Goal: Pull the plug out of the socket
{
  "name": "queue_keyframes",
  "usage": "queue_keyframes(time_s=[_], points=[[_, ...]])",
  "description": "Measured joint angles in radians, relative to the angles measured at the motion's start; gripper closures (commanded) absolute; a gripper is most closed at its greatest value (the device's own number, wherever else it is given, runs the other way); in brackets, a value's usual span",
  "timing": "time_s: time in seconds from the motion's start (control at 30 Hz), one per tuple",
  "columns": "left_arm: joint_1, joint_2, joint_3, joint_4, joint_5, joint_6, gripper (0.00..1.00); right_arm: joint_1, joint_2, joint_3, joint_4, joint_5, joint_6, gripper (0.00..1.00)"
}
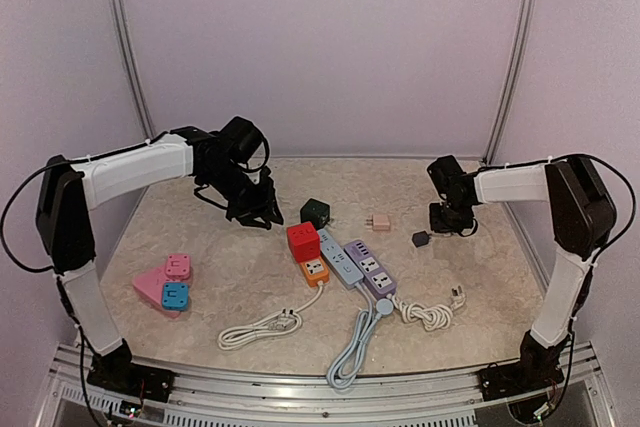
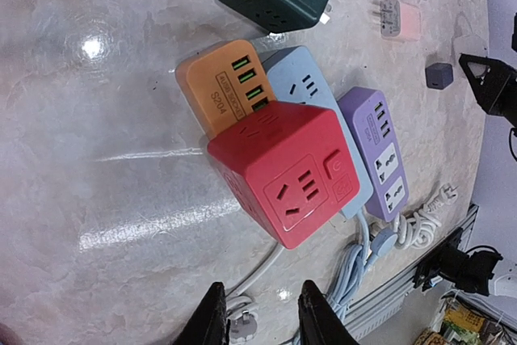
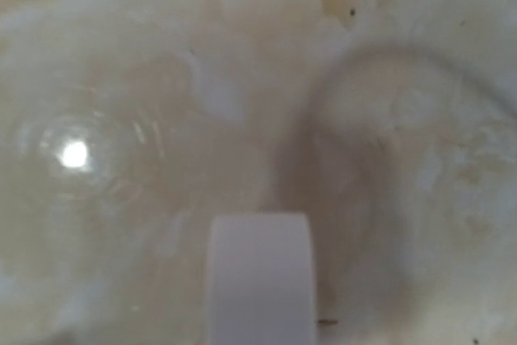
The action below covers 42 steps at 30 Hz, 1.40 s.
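Top external view is showing me a marbled beige desk [image 1: 200, 237] inside pale walls. At the far left, a pink triangular socket block [image 1: 148, 285] is lying flat, carrying a pink cube [image 1: 178, 266] and a blue cube [image 1: 175, 295].

Moving right, the left jaws are hanging above the back of the desk, just left of a cluster of power strips. In the left wrist view, their two dark fingertips [image 2: 212, 319] are standing a little apart, gripping nothing. Only the desk and the plug end of a white cable [image 1: 262, 325] are showing between them.

Next comes the task's thing. The red cube adapter [image 1: 303, 241] is sitting on top of the orange power strip [image 1: 315, 270], leaving the strip's row of green ports uncovered at one end and a white outlet at the other. It is also touching the blue-grey strip [image 1: 340, 265] beside it. I cannot tell whether its pins are seated. A dark green cube [image 1: 315, 212] is resting just behind it.

A purple strip [image 1: 368, 267] is lying against the blue-grey one, with a coiled white cord [image 1: 430, 313] trailing from it. Further right, a small pink adapter [image 1: 378, 221] and a small dark plug [image 1: 420, 239] are lying apart from each other.

At the far right, the right jaws are sitting low over the desk, just beside the dark plug. Right wrist view is giving me only blurred desk and a white shape at the bottom edge. Those jaws are standing nearly closed.
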Motion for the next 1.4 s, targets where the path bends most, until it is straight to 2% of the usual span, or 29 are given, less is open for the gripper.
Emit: queue_keyframes(time_s=[0.13, 0.23, 0.43, 0.73, 1.0, 1.4], points=[[-0.005, -0.011, -0.003, -0.006, -0.001, 0.001, 0.68, 0.000, 0.037, 0.013, 0.003, 0.013, -0.003, 0.71], [-0.007, -0.018, -0.003, -0.008, -0.001, 0.004, 0.67, 0.000, 0.038, 0.014, 0.003, 0.013, -0.001, 0.65], [-0.016, -0.023, -0.003, -0.012, -0.001, 0.021, 0.56, 0.002, 0.038, 0.014, 0.006, -0.003, 0.008, 0.53], [-0.072, -0.006, 0.076, -0.064, -0.047, 0.069, 0.36, 0.034, 0.002, 0.014, 0.011, -0.051, 0.021, 0.49], [-0.083, 0.069, 0.186, -0.114, -0.066, 0.171, 0.02, 0.090, -0.094, 0.013, 0.037, -0.122, 0.044, 0.47], [-0.085, 0.301, 0.369, -0.185, -0.053, 0.503, 0.01, 0.234, -0.130, 0.010, 0.102, -0.219, 0.099, 0.46]])
